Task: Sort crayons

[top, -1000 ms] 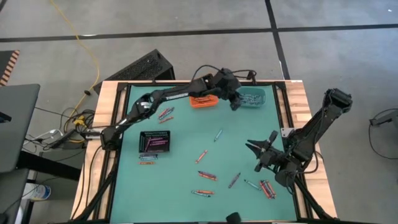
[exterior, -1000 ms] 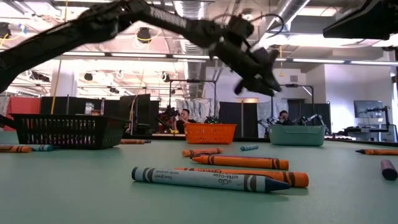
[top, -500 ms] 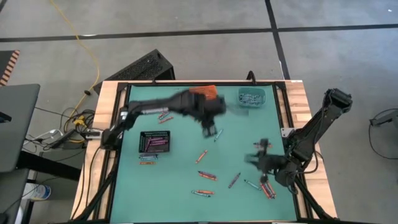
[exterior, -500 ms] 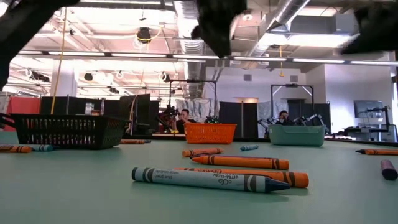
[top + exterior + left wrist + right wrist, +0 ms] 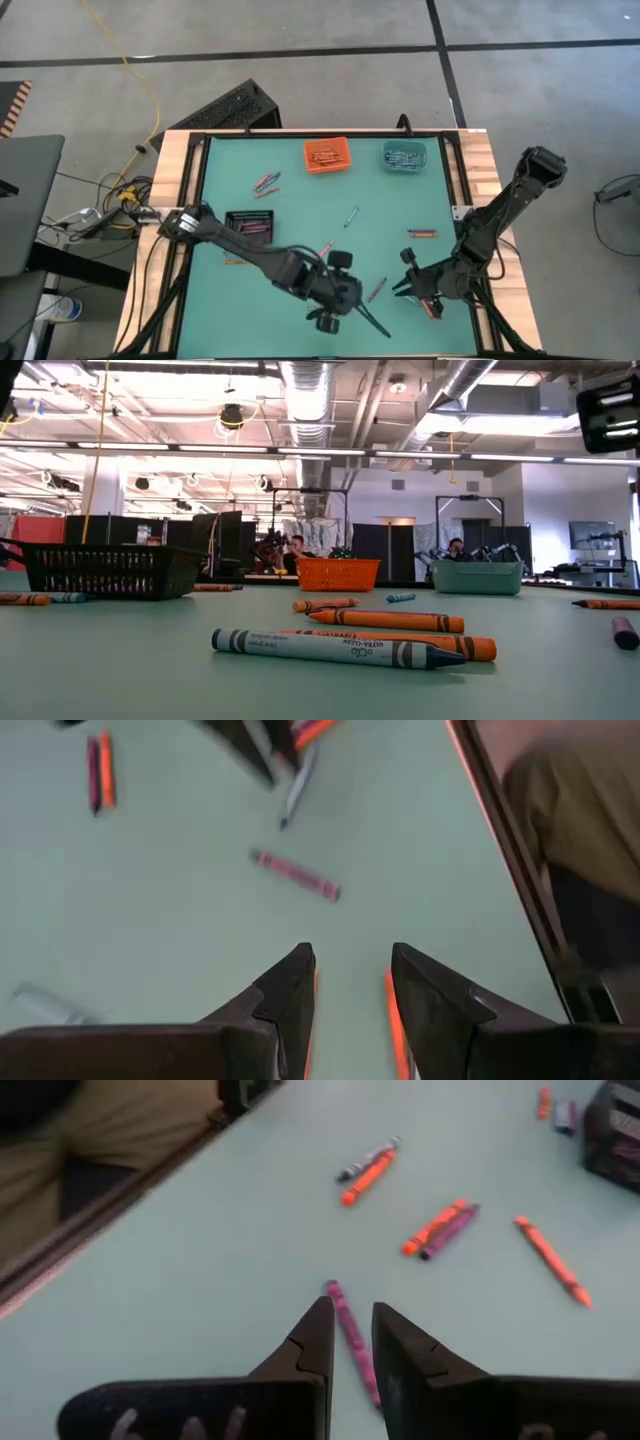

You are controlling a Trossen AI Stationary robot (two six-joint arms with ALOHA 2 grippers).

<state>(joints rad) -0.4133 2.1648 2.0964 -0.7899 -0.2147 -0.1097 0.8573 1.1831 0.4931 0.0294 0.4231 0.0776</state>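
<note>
Two dark two-finger grippers hang low over the near part of the green table mat [image 5: 300,205], and both are empty as far as you can see. Your right gripper [image 5: 352,1312] has its fingers only slightly parted, well above and short of a thin purple-pink wax crayon [image 5: 336,1295] that lies flat on the mat; the gap looks wider than the stick, so it is not pinched. Your left gripper [image 5: 352,960] has its fingers only partly open, with an orange-red wax crayon [image 5: 393,1015] lying flat on the mat just beside one fingertip and a loose red-pink crayon [image 5: 296,876] farther ahead. Other short paper-wrapped crayons are scattered singly and in pairs across the mat. Beyond them, a small black mesh bin [image 5: 250,226] sits on the left, while a small orange plastic bin [image 5: 327,155] and a small teal plastic bin [image 5: 404,155] stand side by side along the far edge. Expect each crayon to be very light, stiff but snappable, and prone to roll; take it across its middle, on the paper wrap, with gentle pressure.
</note>
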